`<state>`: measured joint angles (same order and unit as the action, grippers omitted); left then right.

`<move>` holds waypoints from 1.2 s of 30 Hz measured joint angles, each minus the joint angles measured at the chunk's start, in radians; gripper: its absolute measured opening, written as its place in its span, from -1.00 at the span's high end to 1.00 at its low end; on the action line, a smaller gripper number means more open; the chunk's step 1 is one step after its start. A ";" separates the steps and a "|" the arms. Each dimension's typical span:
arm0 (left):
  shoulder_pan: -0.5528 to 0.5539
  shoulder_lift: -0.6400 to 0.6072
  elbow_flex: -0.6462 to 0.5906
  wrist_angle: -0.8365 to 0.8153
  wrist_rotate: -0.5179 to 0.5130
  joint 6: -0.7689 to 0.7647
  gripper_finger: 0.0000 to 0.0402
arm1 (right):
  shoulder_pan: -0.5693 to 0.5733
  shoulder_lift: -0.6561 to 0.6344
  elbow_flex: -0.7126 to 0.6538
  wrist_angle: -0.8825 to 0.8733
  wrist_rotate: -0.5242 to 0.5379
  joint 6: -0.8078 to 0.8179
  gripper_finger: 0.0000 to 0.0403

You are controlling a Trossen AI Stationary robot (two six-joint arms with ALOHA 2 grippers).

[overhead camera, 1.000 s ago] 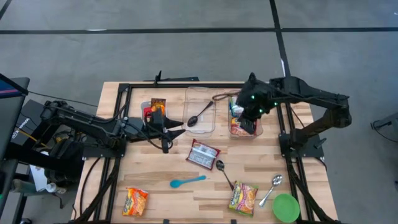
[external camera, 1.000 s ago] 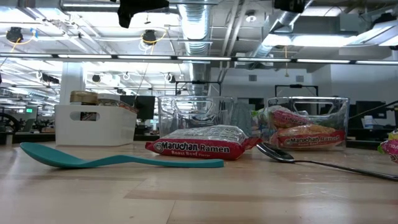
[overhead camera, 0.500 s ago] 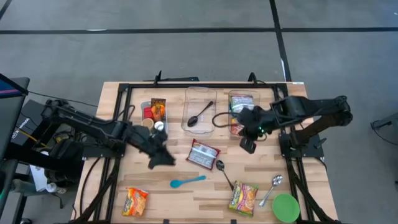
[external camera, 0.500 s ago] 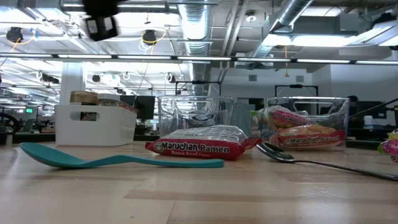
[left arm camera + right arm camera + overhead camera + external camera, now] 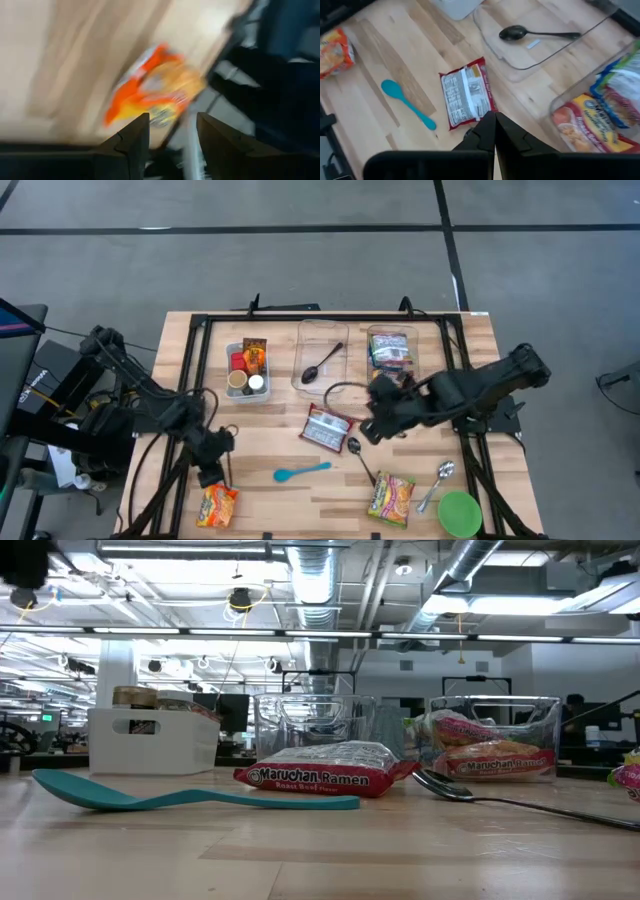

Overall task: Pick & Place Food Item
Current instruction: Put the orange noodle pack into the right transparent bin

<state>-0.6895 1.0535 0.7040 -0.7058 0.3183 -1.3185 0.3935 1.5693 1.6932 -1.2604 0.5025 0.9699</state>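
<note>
Here the left gripper (image 5: pixel 167 137) hangs with its two dark fingers spread and empty, directly over the orange-and-yellow crinkled plastic ramen packet (image 5: pixel 217 504) at the near left corner of the wooden slatted table (image 5: pixel 270 455); in the left wrist view that packet (image 5: pixel 152 90) lies flat just beyond the fingertips, close to the table's edge and the black frame rail. The right gripper (image 5: pixel 491 131) has its fingers pressed together with nothing between them, poised above the red-and-silver ramen packet (image 5: pixel 326 427) near the table's middle; that packet (image 5: pixel 467 93) sits between the turquoise plastic spoon (image 5: pixel 408 104) and the clear plastic bin of noodle packets (image 5: pixel 392 352).

The orange packet will probably handle as light and crackly: a slick film wrapper around a brittle noodle block, so a hard squeeze could crush it and a shallow pinch could slip off. The best hold looks to be across the packet's short width at its middle, fingers straddling the block; a pinch on the sealed end flap would let it dangle and swing.
</note>
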 joint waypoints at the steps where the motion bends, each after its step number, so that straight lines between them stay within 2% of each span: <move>1: -0.017 -0.002 0.000 -0.032 -0.008 -0.015 0.21 | 0.000 0.020 0.000 0.008 -0.001 0.001 1.00; 6: -0.094 -0.013 0.000 -0.135 -0.099 -0.051 0.21 | 0.007 0.108 0.000 0.041 -0.004 0.034 1.00; 12: -0.165 -0.013 0.000 -0.143 -0.140 -0.021 0.21 | 0.034 0.148 -0.002 0.033 -0.005 0.034 1.00; 15: -0.186 -0.013 0.000 -0.143 -0.162 0.021 0.21 | 0.046 0.148 -0.002 0.032 0.036 0.032 1.00; 19: -0.198 -0.013 0.000 -0.143 -0.161 0.109 0.21 | 0.061 0.146 -0.001 0.033 0.130 -0.032 1.00; 23: -0.208 -0.013 0.000 -0.142 -0.161 0.191 0.21 | 0.056 0.146 -0.001 0.034 0.135 -0.134 1.00; 30: -0.208 -0.013 0.000 -0.113 -0.159 0.196 0.19 | 0.049 0.146 -0.001 0.039 0.184 -0.189 1.00; 36: -0.208 -0.013 0.000 -0.063 -0.174 0.219 0.04 | 0.042 0.146 -0.001 0.066 0.210 -0.247 1.00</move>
<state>-0.8970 1.0405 0.7036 -0.7690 0.1439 -1.1000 0.4356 1.7153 1.6920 -1.1942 0.7128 0.7225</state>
